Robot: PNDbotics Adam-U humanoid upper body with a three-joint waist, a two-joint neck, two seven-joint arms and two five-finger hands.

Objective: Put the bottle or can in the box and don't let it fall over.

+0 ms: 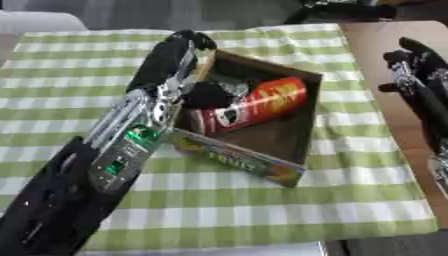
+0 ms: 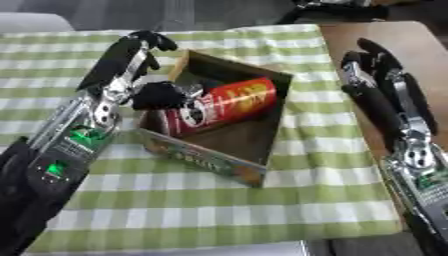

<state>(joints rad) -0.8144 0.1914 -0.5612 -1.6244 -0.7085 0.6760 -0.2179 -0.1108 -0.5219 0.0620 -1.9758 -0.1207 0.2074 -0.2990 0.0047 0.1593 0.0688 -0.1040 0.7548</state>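
Observation:
A red tube-shaped can (image 2: 229,103) lies tilted on its side inside a brown cardboard box (image 2: 248,142), its lid end low at the box's left and its other end raised toward the far right wall. My left hand (image 2: 118,65) stretches along the outside of the box's left wall. Its fingers are straight, bending only at the tips. The thumb (image 2: 157,95) reaches over the wall beside the can's lower end; I cannot tell if it touches. My right hand (image 2: 385,95) rests open at the right, fingers up, away from the box.
A green and white checked cloth (image 1: 262,210) covers the table. Bare brown tabletop (image 2: 350,35) shows at the right beyond the cloth. The box's printed front wall (image 1: 241,159) faces me. A white chair back (image 1: 35,21) stands at the far left.

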